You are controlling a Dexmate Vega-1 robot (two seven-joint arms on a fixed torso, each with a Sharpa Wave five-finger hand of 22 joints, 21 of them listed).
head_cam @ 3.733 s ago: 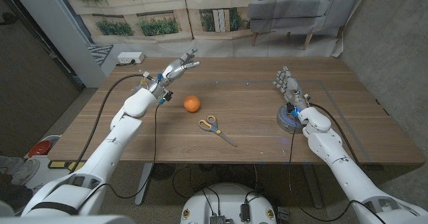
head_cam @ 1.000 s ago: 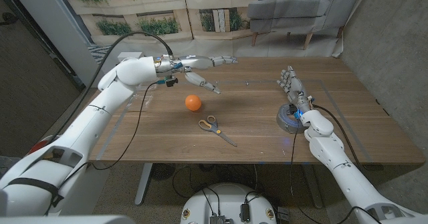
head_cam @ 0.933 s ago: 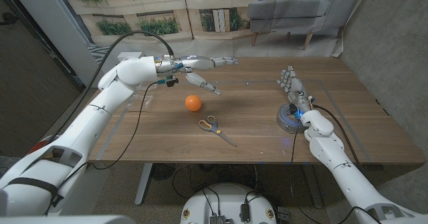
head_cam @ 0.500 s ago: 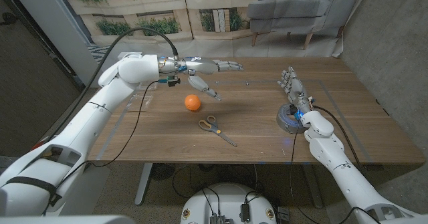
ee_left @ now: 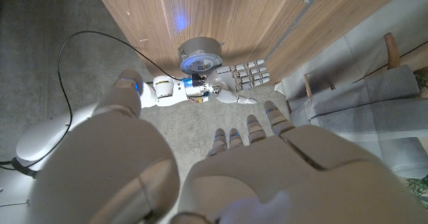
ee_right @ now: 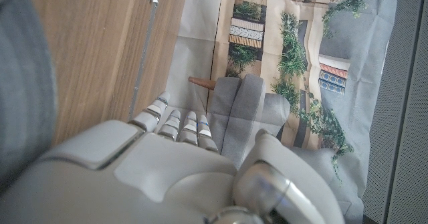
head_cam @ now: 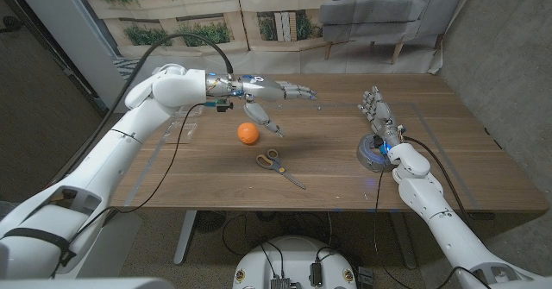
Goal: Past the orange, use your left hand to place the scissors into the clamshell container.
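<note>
The left hand (head_cam: 263, 95) has swung out from the table's left side and now hangs above the far side of the orange (head_cam: 248, 133), fingers spread, holding nothing. The scissors (head_cam: 278, 165) lie flat on the table (head_cam: 328, 160) just on the near side of the orange, untouched. The right hand (head_cam: 376, 112) stands with fingers straight and apart, empty, by a round grey device (head_cam: 371, 153).

Staged lab: wooden table (head_cam: 328, 151), printed garden backdrop (head_cam: 198, 13), grey armchair (head_cam: 388, 4).
</note>
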